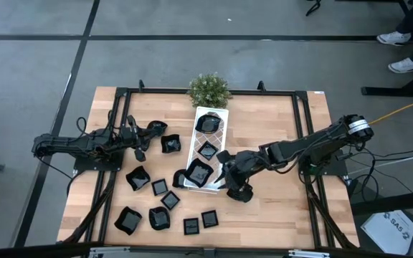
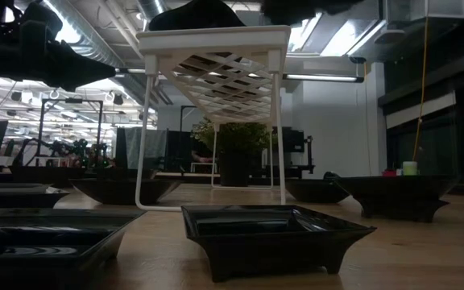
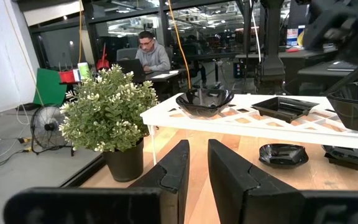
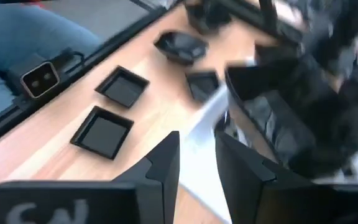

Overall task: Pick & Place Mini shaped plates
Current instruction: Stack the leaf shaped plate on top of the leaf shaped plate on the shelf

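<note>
Several small glossy black plates (image 1: 138, 178) lie on the wooden table, left of and nearer than the white lattice tray (image 1: 219, 135). The tray stands on thin legs (image 2: 142, 137). It carries three plates: a round one (image 1: 209, 122) at its far end, a small square one (image 1: 207, 150) and a larger one (image 1: 199, 173) at its near end. My right gripper (image 1: 226, 180) is at the tray's near right corner, beside that larger plate (image 4: 272, 118); its fingers (image 4: 197, 162) are apart and hold nothing. My left gripper (image 1: 140, 149) is left of the tray among loose plates, narrowly open (image 3: 197, 174) and empty.
A small green potted plant (image 1: 209, 89) stands at the far edge behind the tray. A black metal frame (image 1: 300, 115) runs round the table. More black plates lie right of the tray, and bare wood at the near right corner. A person (image 3: 151, 53) sits at a desk beyond the table.
</note>
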